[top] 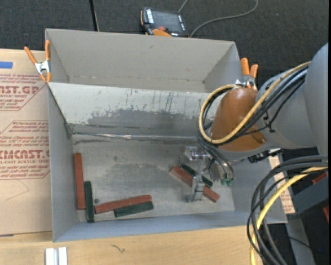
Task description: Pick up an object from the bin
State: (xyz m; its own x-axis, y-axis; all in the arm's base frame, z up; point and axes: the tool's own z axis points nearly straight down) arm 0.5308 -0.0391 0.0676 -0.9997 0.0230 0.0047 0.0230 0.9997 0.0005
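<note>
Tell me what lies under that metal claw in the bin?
Under the gripper lies a slanting red stick, both ends poking out, with a dark green stick beside it. The gripper covers their middles, so any contact cannot be seen.

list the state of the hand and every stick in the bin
hand: low in the grey metal bin, right side
short red flat stick: flat, slanted, partly under the hand
long red flat stick: flat along the left wall
dark green flat stick: flat, beside the long red one
red-brown flat stick: flat near the front wall
second dark green stick: flat against the red-brown one
</note>
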